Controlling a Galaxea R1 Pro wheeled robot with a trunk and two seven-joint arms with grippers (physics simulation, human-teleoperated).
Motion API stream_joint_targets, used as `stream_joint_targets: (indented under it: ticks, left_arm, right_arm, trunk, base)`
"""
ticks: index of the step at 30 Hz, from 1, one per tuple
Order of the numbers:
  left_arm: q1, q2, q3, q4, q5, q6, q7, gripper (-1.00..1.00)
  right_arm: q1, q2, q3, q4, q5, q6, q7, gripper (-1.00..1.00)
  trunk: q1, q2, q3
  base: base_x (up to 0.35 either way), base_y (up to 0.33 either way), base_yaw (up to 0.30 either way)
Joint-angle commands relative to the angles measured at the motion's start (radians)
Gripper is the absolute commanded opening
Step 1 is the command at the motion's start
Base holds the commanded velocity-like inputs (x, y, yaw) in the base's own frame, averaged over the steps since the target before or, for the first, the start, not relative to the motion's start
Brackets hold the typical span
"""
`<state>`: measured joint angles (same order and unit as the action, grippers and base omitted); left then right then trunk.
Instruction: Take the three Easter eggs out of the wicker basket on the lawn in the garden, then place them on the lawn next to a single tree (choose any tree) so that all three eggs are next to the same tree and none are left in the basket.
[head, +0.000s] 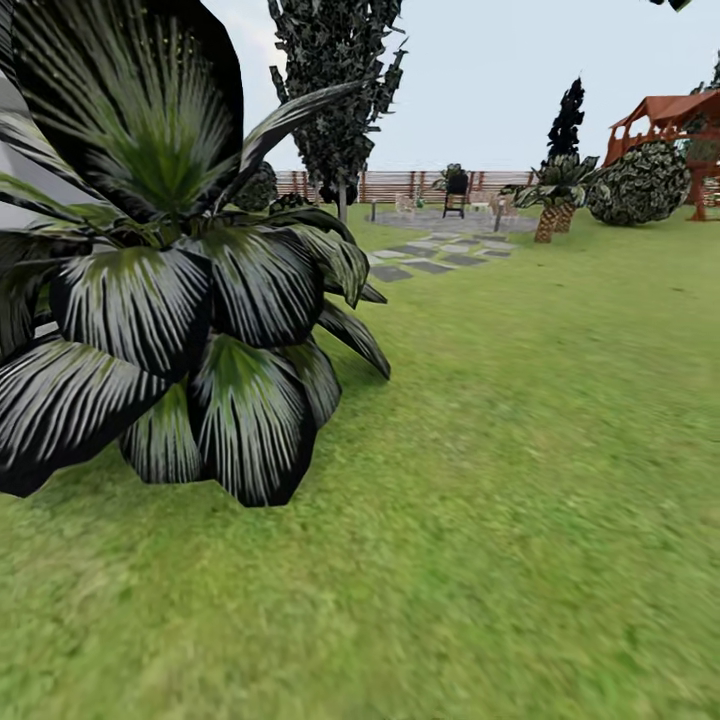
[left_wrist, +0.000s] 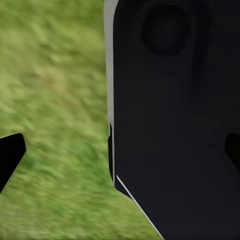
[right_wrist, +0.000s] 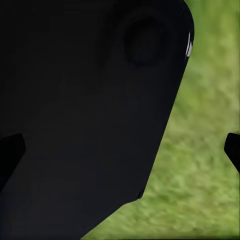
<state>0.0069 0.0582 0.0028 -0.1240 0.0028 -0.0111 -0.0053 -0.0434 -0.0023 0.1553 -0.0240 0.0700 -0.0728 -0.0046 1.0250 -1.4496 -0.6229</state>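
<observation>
A: Where is the lawn (head: 520, 480) lying in all this?

B: It is spreading across nearly the whole head view as flat green grass, running from the near edge out to the brown slatted fence (head: 400, 184) at the far side of the garden. No eggs or basket are showing on the stretch that is visible.

A: And around it?

B: A big dark plant with white-streaked leaves (head: 170, 300) is sitting on the grass at the left, close to the camera and cut off by the frame. Behind it a tall dark conifer (head: 335, 90) is rising, its top cropped. Grey stepping stones (head: 440, 255) are leading to a grey paved patio (head: 450, 220) — small furniture there is too far off to make out. At the right, a round bush (head: 640, 185) is standing before a red wooden structure (head: 670, 120), half out of frame.

A: The grippers?

B: In the left wrist view, blurred grass is showing beside a large dark robot body panel (left_wrist: 175, 125). The left gripper (left_wrist: 122, 152) is holding nothing, its fingertips spread to the frame's edges. The right gripper (right_wrist: 122, 152) is looking the same — wide apart, empty, with a dark panel (right_wrist: 90, 115) hiding much of the grass.
</observation>
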Motion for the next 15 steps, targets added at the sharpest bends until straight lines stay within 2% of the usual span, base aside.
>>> stream_joint_targets:
  ticks: [1,15]
  left_arm:
    - [0.001,0.0,0.0,-0.002,0.0,-0.001,-0.001,1.0]
    - [0.001,0.0,0.0,-0.002,0.0,-0.001,-0.001,1.0]
  right_arm:
    - [-0.001,0.0,0.002,0.001,0.007,-0.002,-0.001,1.0]
    - [-0.001,0.0,0.001,0.0,0.005,0.001,-0.002,1.0]
  trunk:
    - [0.0,0.0,-0.001]
    - [0.0,0.0,-0.017]
  base:
    - [0.0,0.0,-0.285]
    - [0.0,0.0,-0.224]
